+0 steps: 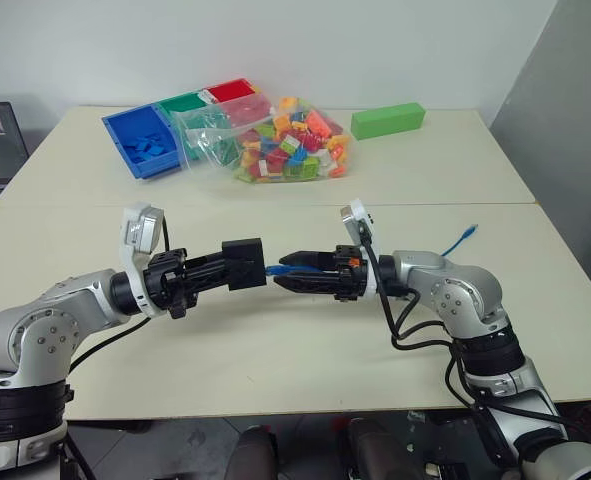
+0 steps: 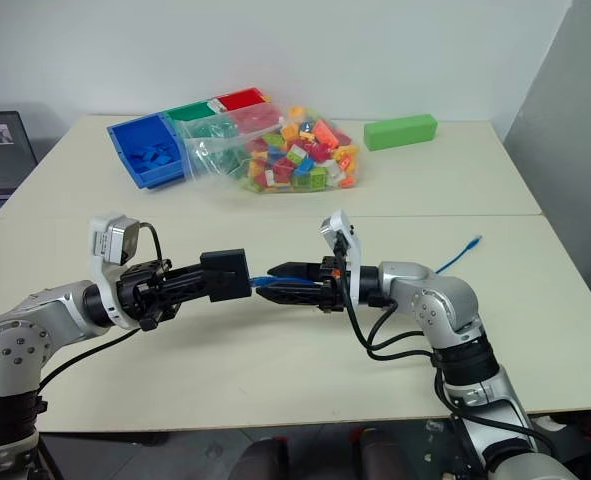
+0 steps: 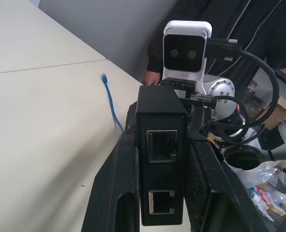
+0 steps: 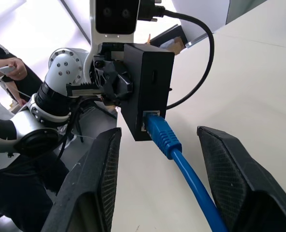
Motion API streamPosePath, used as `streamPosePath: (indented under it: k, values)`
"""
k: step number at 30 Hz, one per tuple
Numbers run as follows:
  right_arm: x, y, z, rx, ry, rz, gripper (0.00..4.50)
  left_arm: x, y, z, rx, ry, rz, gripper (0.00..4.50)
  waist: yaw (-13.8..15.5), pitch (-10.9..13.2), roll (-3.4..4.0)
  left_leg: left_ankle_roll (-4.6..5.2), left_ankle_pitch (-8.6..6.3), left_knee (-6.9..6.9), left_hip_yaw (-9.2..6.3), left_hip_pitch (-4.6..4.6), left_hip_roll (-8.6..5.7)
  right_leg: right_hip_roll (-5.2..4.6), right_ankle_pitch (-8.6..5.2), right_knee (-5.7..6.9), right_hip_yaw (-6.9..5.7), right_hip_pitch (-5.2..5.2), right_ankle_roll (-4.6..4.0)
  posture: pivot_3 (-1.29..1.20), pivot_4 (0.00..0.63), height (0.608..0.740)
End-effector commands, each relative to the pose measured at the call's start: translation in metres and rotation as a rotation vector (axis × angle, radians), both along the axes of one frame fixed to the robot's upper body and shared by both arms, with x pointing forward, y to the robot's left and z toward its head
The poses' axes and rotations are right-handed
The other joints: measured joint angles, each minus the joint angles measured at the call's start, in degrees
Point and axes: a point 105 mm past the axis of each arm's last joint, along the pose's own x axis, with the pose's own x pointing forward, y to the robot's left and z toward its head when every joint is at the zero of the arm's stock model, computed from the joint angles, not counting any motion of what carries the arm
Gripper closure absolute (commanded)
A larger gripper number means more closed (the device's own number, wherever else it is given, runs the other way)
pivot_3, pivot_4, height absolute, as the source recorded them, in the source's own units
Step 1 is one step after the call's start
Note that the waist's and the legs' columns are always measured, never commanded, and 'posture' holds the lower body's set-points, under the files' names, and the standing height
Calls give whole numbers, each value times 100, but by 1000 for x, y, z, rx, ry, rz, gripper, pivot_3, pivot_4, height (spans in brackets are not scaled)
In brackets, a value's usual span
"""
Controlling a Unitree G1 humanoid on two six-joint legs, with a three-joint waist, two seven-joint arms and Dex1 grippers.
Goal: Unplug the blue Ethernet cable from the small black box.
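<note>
left fingers (image 3: 118, 193): clamped on the two flat sides of the small black box (image 1: 243, 263), which sticks out past the tips with its two ports in the left wrist view.
left gripper (image 1: 225, 268): level over the table (image 1: 275, 350), aimed toward 3 o'clock in the head views.
right fingers (image 4: 101, 179): apart, one on each side of the blue ethernet cable (image 4: 181, 164), not touching it (a clear gap shows on both sides in the right wrist view).
right gripper (image 1: 293, 270): level, aimed toward 9 o'clock, tips just short of the box.
cable plug: seated in a port on the box face that looks at the right gripper.
cable run: leaves the box between the right fingers; its far end (image 1: 462, 240) lies on the table at 12 o'clock of the right arm.
farther off: at 12 o'clock, a clear bag of coloured bricks (image 1: 285, 140); blue bin (image 1: 145, 140) at 11 o'clock, with green and red bins beside it; green block (image 1: 387, 120) at 1 o'clock.
person: a hand (image 4: 12, 67) holding a small object, past the left arm in the right wrist view.
</note>
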Motion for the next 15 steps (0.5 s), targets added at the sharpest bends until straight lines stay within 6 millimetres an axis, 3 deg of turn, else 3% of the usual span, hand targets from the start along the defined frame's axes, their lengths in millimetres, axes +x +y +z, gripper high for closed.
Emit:
streamPosePath:
  k: [1,15]
  values:
    - [0,2,12,36,-19,10,1860,-3,-1,9,-9,-35,-8,3710,-5,0,0,0,0,0,0,0,0,0,0,0,0,0,0,0,150,740]
    - [0,8,12,29,-19,15,1860,-4,-4,6,-1,-34,-16,3710,-13,0,0,0,0,-1,0,0,0,0,-14,-1,1,-1,24,0,150,740]
